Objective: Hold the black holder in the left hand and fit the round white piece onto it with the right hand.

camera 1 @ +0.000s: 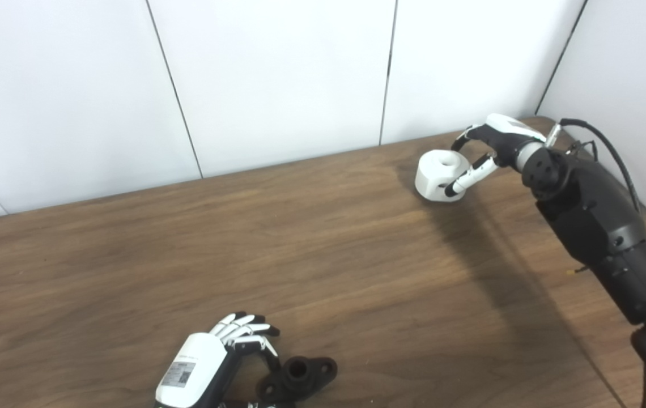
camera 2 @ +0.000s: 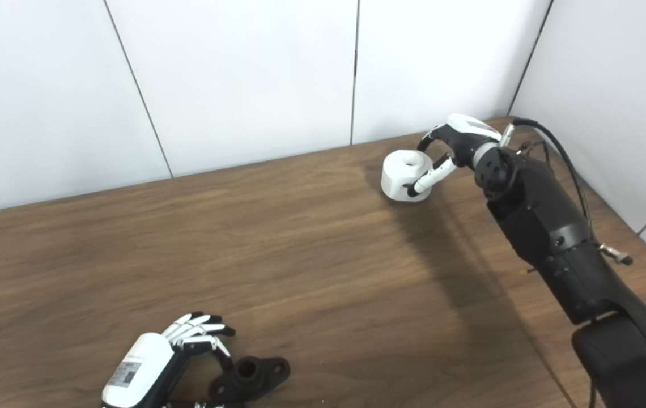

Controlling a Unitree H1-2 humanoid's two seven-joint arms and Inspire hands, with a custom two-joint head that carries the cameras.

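Far apart: right hand (camera 1: 490, 150) clasping round white piece (camera 1: 441, 174), left hand (camera 1: 218, 354) with bent fingers at black holder (camera 1: 298, 375).

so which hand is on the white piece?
The right hand, at the table's far right, fingers curled round the round white piece. The left hand sits near the front edge with its fingers at the black holder.

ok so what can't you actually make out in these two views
- Left hand: wrist and thumb side cut off by the bottom edge in both views; its grip on the black holder is unclear.
- Round white piece: far side hidden behind it; whether the right hand has lifted it is unclear.
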